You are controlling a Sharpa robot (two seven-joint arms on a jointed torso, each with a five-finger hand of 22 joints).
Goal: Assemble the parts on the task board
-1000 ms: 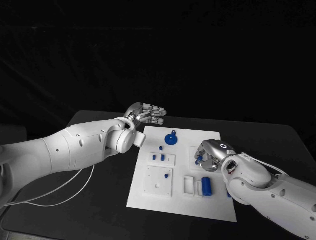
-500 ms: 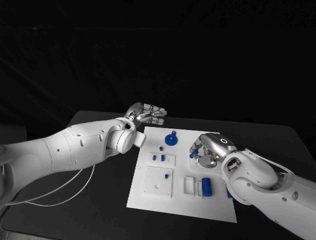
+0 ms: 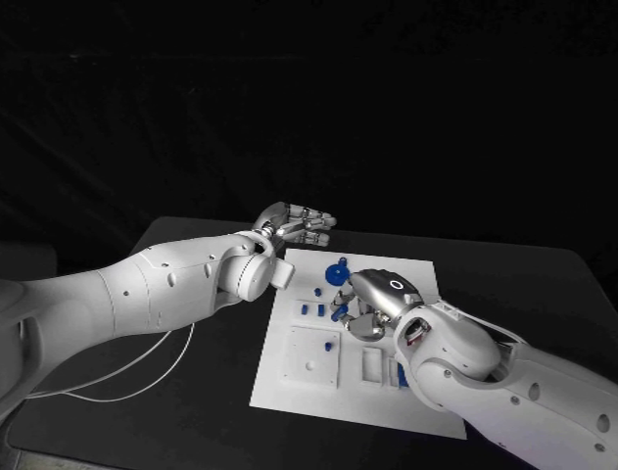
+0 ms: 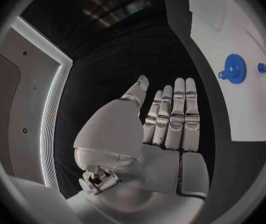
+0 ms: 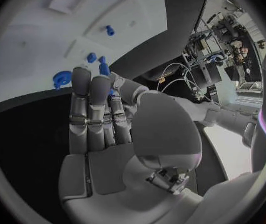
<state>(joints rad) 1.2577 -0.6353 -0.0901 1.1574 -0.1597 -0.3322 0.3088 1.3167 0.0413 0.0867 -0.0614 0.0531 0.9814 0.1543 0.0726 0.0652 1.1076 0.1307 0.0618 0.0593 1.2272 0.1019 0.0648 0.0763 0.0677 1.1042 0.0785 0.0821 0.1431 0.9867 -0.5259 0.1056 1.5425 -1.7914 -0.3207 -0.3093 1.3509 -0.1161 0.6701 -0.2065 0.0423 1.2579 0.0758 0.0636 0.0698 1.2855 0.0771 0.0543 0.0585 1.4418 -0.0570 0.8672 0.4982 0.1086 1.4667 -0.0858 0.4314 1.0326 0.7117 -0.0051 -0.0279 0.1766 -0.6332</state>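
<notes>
The black counter (image 3: pixel 181 245) carried the white task board (image 3: pixel 302 387) at its middle, part of its right edge under the right forearm hidden from the head view. The left hand (image 3: pixel 298 223) hung above the counter just beyond the board's far edge, fingers straight and close together, holding nothing. The right hand (image 3: pixel 369 305) hovered over the middle of the board; the wrist view showed its fingers (image 5: pixel 89 104) extended side by side with something blue behind the fingertips, but I could not tell whether that was a pinched part or a part lying on the board beyond.

On the board, the blue gear (image 3: pixel 337 273) sat near the far edge, a pair of small blue pegs (image 3: pixel 309 308) stood in a white block nearer the middle, and a blue piece (image 3: pixel 324 343) lay on the square plate below.

Risks, in my judgement: the right hand stood close over the gear and pegs, so a descent made off-line could knock a peg out of its block. If a part was in fact pinched, so light a hold could let it twist or drop. The forearm also covered part of the board, which would hinder checking the placement.
</notes>
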